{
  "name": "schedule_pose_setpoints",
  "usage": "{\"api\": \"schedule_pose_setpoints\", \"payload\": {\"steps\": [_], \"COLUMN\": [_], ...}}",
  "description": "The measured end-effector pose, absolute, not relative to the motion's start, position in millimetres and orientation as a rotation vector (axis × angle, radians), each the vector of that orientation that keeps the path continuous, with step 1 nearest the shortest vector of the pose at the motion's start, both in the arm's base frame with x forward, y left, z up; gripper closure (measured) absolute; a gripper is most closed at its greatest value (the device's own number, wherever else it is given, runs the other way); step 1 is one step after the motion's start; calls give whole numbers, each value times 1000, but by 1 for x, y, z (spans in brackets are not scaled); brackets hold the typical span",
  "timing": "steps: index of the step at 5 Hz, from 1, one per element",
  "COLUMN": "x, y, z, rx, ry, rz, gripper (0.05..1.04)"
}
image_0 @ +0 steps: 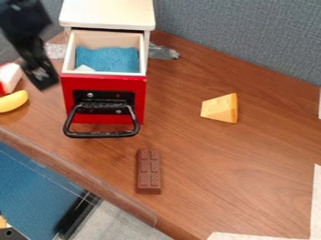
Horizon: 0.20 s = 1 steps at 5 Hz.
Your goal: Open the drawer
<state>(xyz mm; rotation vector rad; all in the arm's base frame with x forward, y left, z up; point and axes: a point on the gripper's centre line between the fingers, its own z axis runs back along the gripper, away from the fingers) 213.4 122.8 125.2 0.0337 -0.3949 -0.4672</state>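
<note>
The drawer [103, 83], upper left, stands open. Whether the gripper [42, 77], at the frame's left, is wide or narrow cannot be told; a careless swing could knock the drawer shut.

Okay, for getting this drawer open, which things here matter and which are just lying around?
Part of the job:
- red-fronted drawer, already open
- black handle
- white cabinet
- gripper, left of the drawer

Just lying about:
- cheese wedge
- chocolate bar
- yellow toy, left edge
</note>
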Motion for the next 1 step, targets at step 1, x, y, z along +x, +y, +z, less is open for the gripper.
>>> {"api": "schedule_pose_setpoints", "payload": {"steps": [1], "x": [200], "y": [142], "z": [138], "rx": [27], "ry": [-319], "rz": [-427], "gripper": [83]}}
